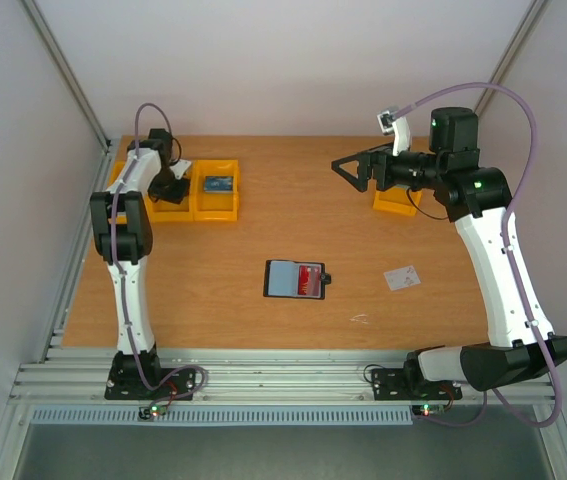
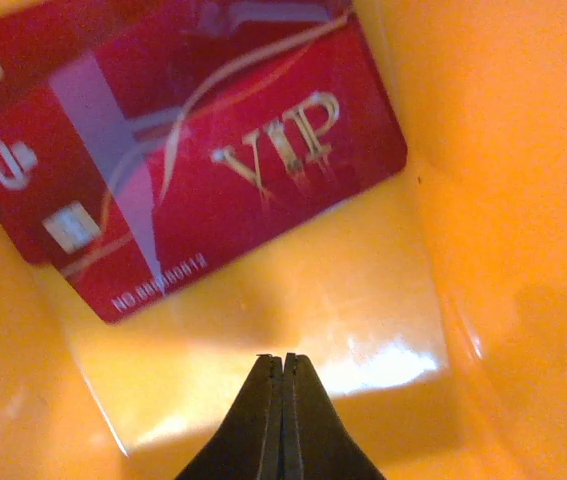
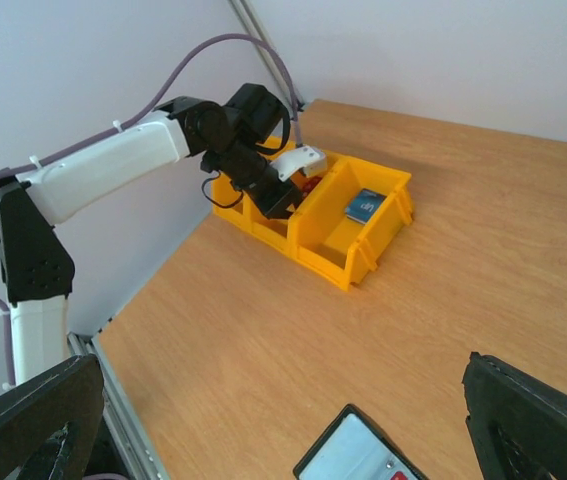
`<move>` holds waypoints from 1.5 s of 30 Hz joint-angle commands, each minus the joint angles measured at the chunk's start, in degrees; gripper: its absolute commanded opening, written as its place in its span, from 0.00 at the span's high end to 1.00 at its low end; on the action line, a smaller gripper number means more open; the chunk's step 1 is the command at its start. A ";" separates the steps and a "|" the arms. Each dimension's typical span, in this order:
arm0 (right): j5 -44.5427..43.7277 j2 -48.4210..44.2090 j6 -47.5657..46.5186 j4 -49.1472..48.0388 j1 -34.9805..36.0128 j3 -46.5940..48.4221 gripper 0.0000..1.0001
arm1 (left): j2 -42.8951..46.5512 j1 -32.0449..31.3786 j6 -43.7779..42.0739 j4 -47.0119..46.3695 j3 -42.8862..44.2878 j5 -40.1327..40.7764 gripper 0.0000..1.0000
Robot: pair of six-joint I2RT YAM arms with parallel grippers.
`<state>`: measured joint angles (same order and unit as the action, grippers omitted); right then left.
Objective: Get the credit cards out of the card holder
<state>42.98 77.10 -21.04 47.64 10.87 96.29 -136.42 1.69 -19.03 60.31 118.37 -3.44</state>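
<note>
The card holder [image 1: 285,279] lies open in the middle of the table, grey-blue inside, with a red credit card [image 1: 310,279] in its right half. A whitish credit card [image 1: 402,277] lies loose on the wood to its right. My left gripper [image 2: 283,358] is shut on nothing, down inside a yellow bin [image 2: 503,200]. Just beyond its tips a red VIP card [image 2: 233,170] lies flat on another red card [image 2: 3,170]. My right gripper [image 1: 348,168] hangs wide open high over the back of the table. A corner of the holder [image 3: 363,455] shows between its fingers [image 3: 33,420].
Joined yellow bins [image 1: 215,190] stand at the back left, and one holds a small blue item [image 1: 218,183]. Another yellow bin [image 1: 398,203] sits at the back right under the right arm. Grey walls close in the table on both sides.
</note>
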 commanded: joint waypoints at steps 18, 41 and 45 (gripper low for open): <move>-1.20 -0.99 1.04 1.15 -0.33 2.48 0.01 | -10.28 -1.12 6.33 -0.50 5.82 14.65 0.93; -2.39 -2.30 1.63 1.93 -0.32 2.61 0.02 | -4.26 -0.73 2.21 -13.29 6.86 15.38 0.80; -5.35 -1.98 2.70 3.21 -0.05 2.03 0.01 | 2.99 -0.81 0.65 -13.93 3.93 9.00 0.76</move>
<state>40.60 75.99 -19.94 49.58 10.87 98.21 -141.88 0.56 -16.32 51.27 124.99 10.94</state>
